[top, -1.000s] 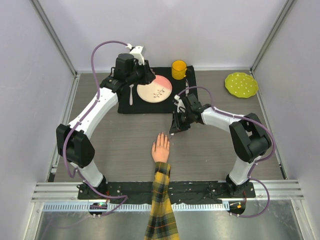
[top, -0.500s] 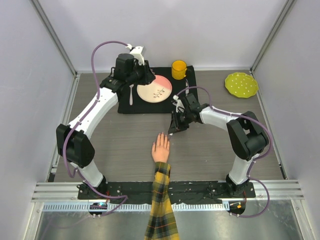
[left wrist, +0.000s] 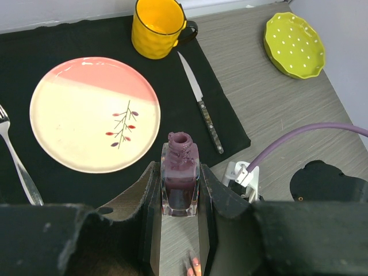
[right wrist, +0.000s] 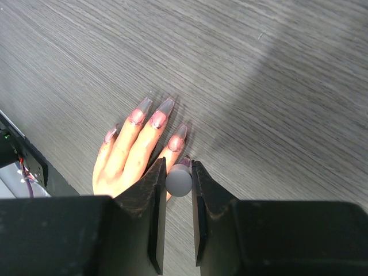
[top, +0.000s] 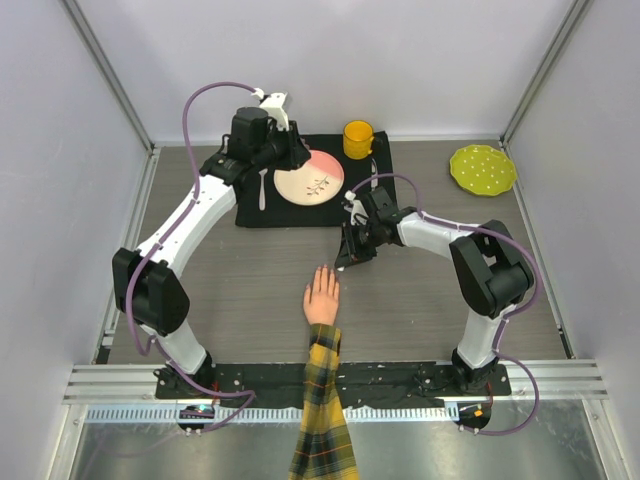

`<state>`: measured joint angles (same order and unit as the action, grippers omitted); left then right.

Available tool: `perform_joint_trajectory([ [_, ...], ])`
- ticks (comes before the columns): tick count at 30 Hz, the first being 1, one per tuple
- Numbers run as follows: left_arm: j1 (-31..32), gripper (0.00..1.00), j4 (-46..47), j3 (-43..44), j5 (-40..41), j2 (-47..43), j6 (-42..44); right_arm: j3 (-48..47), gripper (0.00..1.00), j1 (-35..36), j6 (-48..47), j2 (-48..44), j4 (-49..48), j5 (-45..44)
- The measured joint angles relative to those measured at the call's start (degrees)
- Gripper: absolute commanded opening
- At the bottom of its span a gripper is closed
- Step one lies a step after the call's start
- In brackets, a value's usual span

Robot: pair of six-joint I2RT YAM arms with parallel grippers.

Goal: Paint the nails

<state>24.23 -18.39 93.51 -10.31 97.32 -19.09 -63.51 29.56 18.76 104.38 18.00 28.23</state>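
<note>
My right gripper [right wrist: 178, 167] is clamped on a round grey cap [right wrist: 179, 180]. The nails [right wrist: 156, 118] lie just beyond and to the left of my jaw tips, and one nail sits right against the cap. The mannequin hand [top: 322, 296] lies flat near the middle of the table's [top: 240, 280] near edge, its fingers pointing to the far edge. Only my wrist views show the pink tint on the nails; from above they are too small. My left gripper [left wrist: 179, 172] is clamped on the uncapped purple bottle [left wrist: 180, 181], above the black mat [left wrist: 80, 40].
</note>
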Motion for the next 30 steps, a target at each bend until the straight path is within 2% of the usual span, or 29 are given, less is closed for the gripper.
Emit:
perform_joint_trajectory([
  [30, 0.0, 0.0, -0.37, 0.0, 0.0, 0.0, 0.04, -0.92, 0.01, 0.0, 0.68, 1.42, 0.09, -0.13],
])
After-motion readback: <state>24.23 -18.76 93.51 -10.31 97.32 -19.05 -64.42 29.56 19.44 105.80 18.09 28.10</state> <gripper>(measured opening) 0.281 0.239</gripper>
